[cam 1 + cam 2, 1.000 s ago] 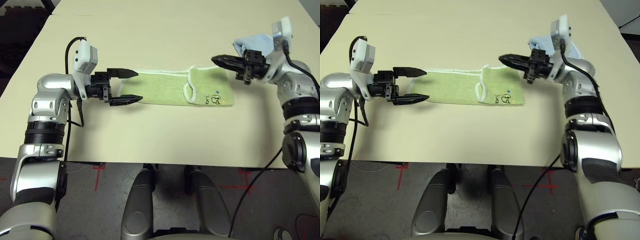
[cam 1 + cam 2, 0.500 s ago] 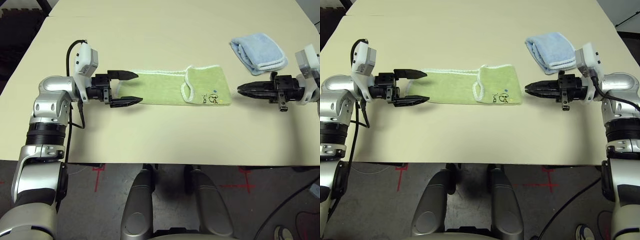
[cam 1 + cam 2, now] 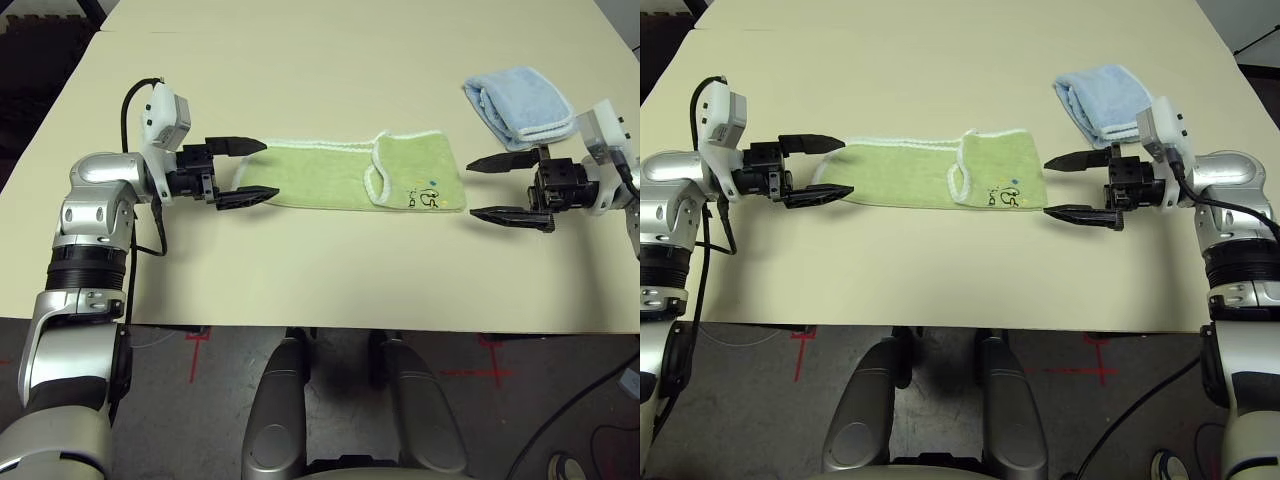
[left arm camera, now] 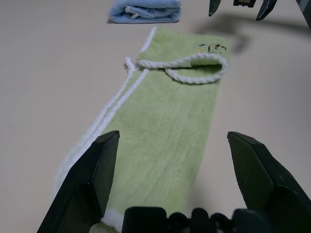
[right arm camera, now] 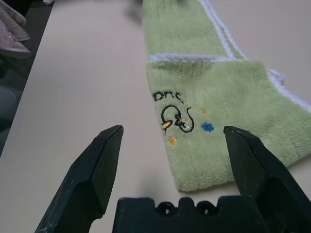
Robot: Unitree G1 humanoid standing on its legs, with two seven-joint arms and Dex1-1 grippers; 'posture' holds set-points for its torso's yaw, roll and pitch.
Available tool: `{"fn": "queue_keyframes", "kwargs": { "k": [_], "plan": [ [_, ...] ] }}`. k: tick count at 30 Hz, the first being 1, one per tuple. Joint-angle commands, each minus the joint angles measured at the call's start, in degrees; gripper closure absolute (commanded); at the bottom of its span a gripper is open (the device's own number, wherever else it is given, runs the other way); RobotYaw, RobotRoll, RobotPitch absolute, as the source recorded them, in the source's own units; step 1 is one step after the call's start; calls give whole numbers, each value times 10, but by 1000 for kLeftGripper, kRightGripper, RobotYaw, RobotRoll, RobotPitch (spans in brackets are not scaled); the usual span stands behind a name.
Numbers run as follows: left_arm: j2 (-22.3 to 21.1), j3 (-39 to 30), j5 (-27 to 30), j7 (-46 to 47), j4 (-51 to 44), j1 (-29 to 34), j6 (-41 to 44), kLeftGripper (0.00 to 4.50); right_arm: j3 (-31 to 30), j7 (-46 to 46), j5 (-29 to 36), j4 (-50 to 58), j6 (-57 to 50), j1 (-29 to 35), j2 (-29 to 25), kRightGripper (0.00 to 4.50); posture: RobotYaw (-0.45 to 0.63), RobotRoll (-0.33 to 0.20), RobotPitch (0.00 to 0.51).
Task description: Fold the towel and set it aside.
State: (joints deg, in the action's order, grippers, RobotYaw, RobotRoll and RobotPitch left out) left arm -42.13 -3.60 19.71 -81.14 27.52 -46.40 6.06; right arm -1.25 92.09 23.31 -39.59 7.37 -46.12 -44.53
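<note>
Both arms reach inward, left pincer (image 3: 243,170) and right pincer (image 3: 493,188) spread wide, empty.

Green towel (image 3: 340,175) — white edging

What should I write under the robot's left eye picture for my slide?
Both open grippers, left gripper and right gripper, face the ends of the green towel.

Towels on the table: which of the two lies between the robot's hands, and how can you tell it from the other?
The green towel: a long strip with white edging and embroidery. The blue towel is smaller and lies beyond.
</note>
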Motion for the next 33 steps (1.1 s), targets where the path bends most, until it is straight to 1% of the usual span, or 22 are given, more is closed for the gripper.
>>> {"fn": "queue_keyframes", "kwargs": {
  "k": [1, 2, 4, 5, 7, 8, 9, 12, 15, 18, 22, 27, 31, 33],
  "plan": [
    [-11, -30, 29, 39, -23, 5, 80, 0, 19, 3, 6, 14, -17, 12, 5, 27, 110, 0, 292],
    [-14, -39, 36, 63, -24, -1, 117, 0, 21, 3, 6, 18, -22, 14, 7, 27, 108, 0, 293],
    [-41, -33, 10, 118, -19, -16, 206, 0, 26, -1, 9, 31, -32, 19, 10, 27, 97, 0, 296],
    [-60, -24, -5, 142, -12, -24, 260, 0, 28, -3, 9, 40, -38, 21, 11, 27, 97, 0, 296],
    [-85, -20, 1, 172, -7, -43, 384, 0, 33, -6, 11, 53, -49, 26, 12, 27, 100, 0, 298],
    [-91, -26, 9, 194, 1, -59, 455, 0, 35, -7, 11, 60, -53, 29, 12, 27, 102, 0, 298],
    [-94, -30, 15, 210, 4, -70, 502, 0, 36, -7, 11, 64, -56, 32, 12, 27, 103, 0, 298],
    [-85, -56, 35, 249, 18, -101, 603, 0, 37, -10, 8, 70, -60, 35, 14, 27, 108, 0, 300],
    [-75, -82, 53, 278, 19, -111, 671, 0, 35, -12, 5, 71, -62, 32, 17, 27, 106, 0, 301],
    [-69, -109, 82, 291, 13, -94, 747, 0, 35, -16, 4, 73, -65, 29, 20, 27, 101, 0, 304],
    [-52, -150, 117, 306, -8, -84, 819, 0, 34, -19, 4, 80, -69, 33, 20, 27, 97, 0, 306],
    [-42, -169, 127, 340, -24, -78, 858, 0, 35, -22, 6, 96, -81, 38, 18, 27, 93, 0, 309],
    [-57, -162, 140, 348, -30, -59, 864, 0, 34, -22, 5, 97, -84, 35, 18, 27, 95, 0, 309],
    [-64, -157, 159, 348, -32, -48, 864, 0, 33, -23, 4, 96, -84, 33, 20, 27, 97, 0, 309]
  ]
}}
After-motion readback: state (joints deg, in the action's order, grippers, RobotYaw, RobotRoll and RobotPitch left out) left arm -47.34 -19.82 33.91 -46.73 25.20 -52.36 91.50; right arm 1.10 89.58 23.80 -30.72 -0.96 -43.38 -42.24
